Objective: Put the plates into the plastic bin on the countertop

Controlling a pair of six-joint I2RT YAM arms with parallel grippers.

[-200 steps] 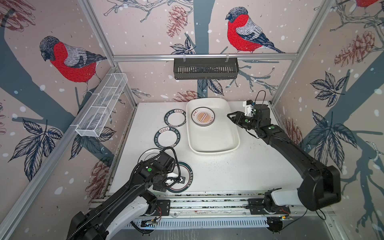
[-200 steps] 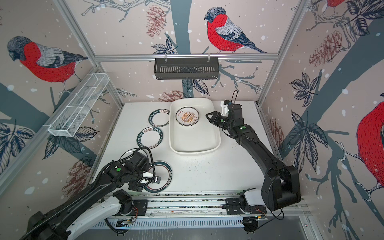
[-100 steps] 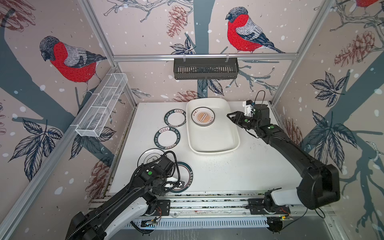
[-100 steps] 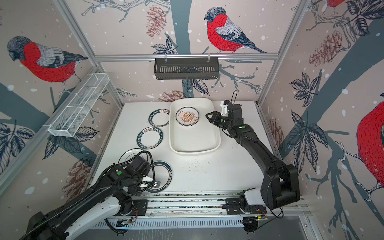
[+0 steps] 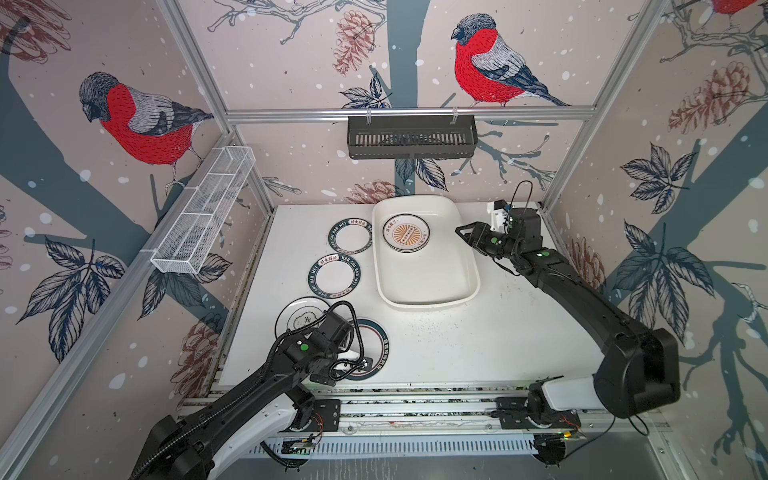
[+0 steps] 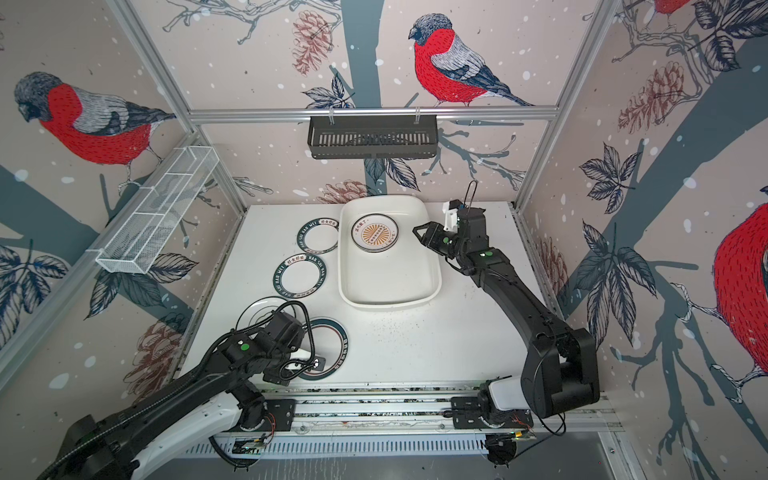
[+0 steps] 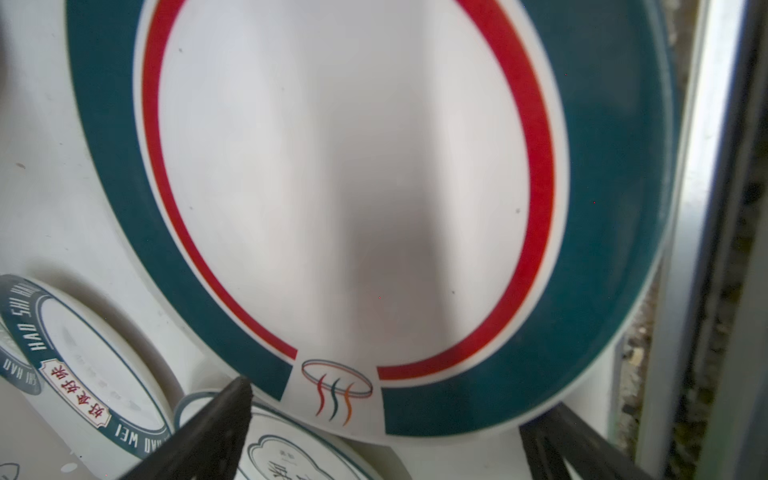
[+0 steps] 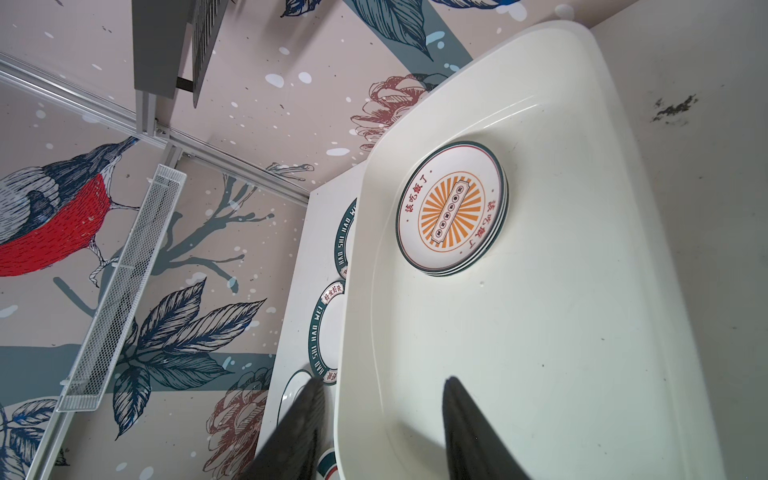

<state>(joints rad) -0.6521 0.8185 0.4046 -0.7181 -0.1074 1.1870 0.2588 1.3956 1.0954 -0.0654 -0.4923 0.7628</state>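
Wide apart and empty, the left jaws stand down at the rim of the teal-and-red plate [image 5: 376, 341] at the worktop's [image 5: 478, 340] near left; the bin [image 5: 428, 302] lies beyond, to the right. Right jaws, partly apart and empty, sit beside the bin's right rim.

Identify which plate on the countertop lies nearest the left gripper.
The front plate with a teal band and red inner ring, right at the open left gripper. The emblem plate and both lettered-rim plates lie farther back.
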